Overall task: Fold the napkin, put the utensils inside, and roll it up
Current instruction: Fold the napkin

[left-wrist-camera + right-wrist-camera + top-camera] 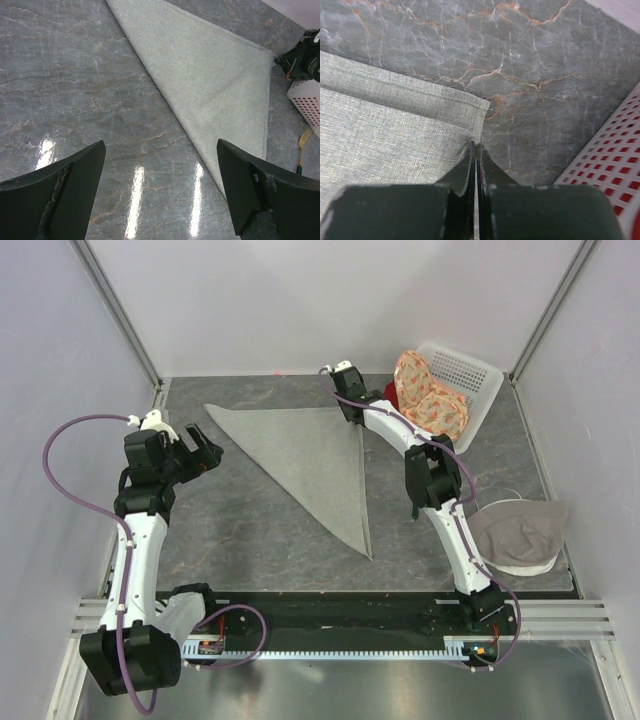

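The sage-grey napkin lies folded into a triangle on the marble table; it also shows in the left wrist view and the right wrist view. My right gripper sits at the napkin's far right corner, its jaws shut with the top layer's corner pinched between them. My left gripper is open and empty, hovering over bare table just left of the napkin's long folded edge. The fork, with a gold head and a dark green handle, lies beyond the napkin near the basket; it is hidden in the top view.
A white basket at the back right holds the orange floral cloth; its wall shows in the right wrist view. A paler beige-grey cloth lies at the right edge. Walls enclose the table on three sides.
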You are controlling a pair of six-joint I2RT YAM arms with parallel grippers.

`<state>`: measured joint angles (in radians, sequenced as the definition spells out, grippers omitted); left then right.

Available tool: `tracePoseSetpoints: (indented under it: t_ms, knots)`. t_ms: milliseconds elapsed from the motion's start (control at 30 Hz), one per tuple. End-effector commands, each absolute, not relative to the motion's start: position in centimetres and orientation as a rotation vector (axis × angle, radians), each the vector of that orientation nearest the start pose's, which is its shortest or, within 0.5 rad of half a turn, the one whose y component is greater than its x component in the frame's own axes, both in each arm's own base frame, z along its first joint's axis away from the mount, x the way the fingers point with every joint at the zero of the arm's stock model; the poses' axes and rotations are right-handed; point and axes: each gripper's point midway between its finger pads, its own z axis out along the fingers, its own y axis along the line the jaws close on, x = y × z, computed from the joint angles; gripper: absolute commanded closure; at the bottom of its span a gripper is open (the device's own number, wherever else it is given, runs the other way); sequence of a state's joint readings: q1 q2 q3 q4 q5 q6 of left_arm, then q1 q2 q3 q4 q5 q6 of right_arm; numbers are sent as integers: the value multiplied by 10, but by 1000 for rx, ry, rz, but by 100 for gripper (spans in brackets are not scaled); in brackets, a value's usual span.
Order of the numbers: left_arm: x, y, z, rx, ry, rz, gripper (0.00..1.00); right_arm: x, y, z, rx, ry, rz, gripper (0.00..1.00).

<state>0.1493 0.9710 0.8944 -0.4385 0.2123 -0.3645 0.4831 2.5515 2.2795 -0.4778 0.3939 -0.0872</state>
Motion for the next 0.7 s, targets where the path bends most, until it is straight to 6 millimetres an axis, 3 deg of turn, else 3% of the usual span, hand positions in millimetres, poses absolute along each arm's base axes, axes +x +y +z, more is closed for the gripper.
tracePoseSetpoints:
  t_ms: [0, 667]
  knots:
    - [320, -2, 227, -371, 2016, -335, 0, 609, 226, 67, -424, 2180, -293, 100]
    - [320, -2, 227, -369, 2014, -337, 0, 620, 222, 69, -400, 2144, -337, 100]
